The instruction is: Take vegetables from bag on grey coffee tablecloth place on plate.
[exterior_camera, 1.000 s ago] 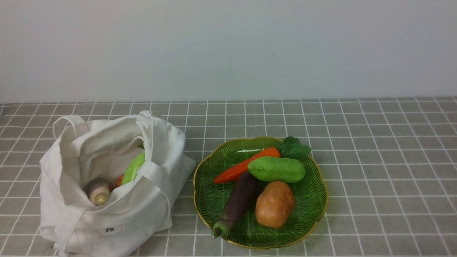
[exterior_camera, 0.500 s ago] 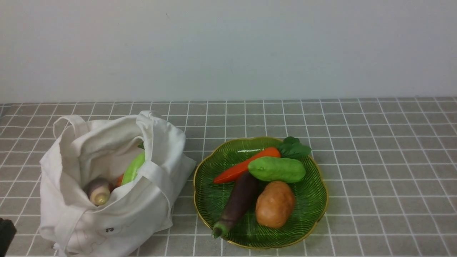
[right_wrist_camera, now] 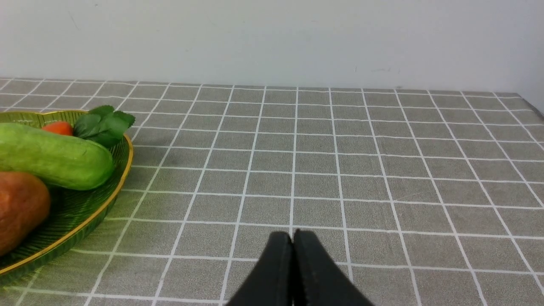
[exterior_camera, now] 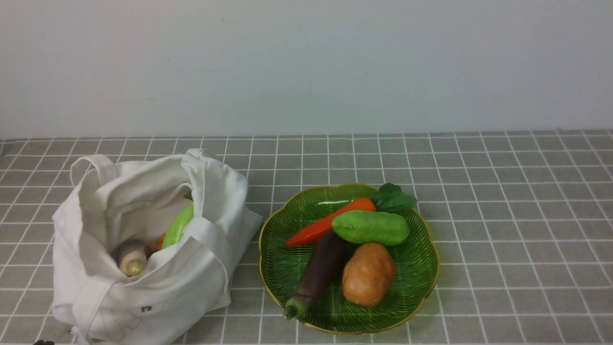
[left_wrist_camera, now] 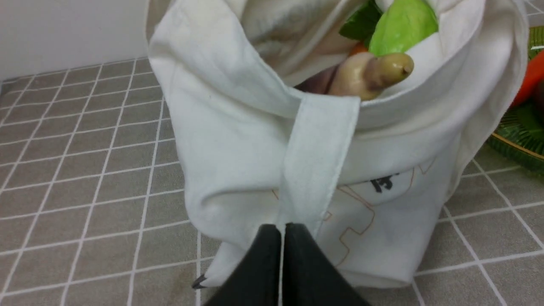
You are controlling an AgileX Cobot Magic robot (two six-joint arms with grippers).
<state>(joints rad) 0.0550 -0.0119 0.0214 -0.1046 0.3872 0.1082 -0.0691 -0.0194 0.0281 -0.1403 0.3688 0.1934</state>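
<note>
The white cloth bag (exterior_camera: 201, 268) stands open at the left on the grey grid tablecloth (exterior_camera: 503, 230). Inside it show a light-green vegetable (exterior_camera: 178, 225), a pale root-like one (exterior_camera: 130, 256) and a bit of orange. The green plate (exterior_camera: 287, 268) holds the carrot (exterior_camera: 330, 221), cucumber (exterior_camera: 371, 227), eggplant (exterior_camera: 318, 270) and potato (exterior_camera: 368, 274). My left gripper (left_wrist_camera: 282, 229) is shut and empty, its tips right in front of the bag's strap (left_wrist_camera: 314, 161), low at the bag's near side. My right gripper (right_wrist_camera: 292, 236) is shut and empty over bare cloth, to the right of the plate (right_wrist_camera: 85, 204).
A pale wall runs along the far edge of the cloth. Green leaves (exterior_camera: 393, 199) lie at the plate's far rim. In the front view only a dark speck (exterior_camera: 43, 342) of the left arm shows at the bottom left edge.
Half a second ago the left gripper showed at the front view's lower left edge; now it has dropped almost out of that view. Bag, plate and vegetables have not moved.
</note>
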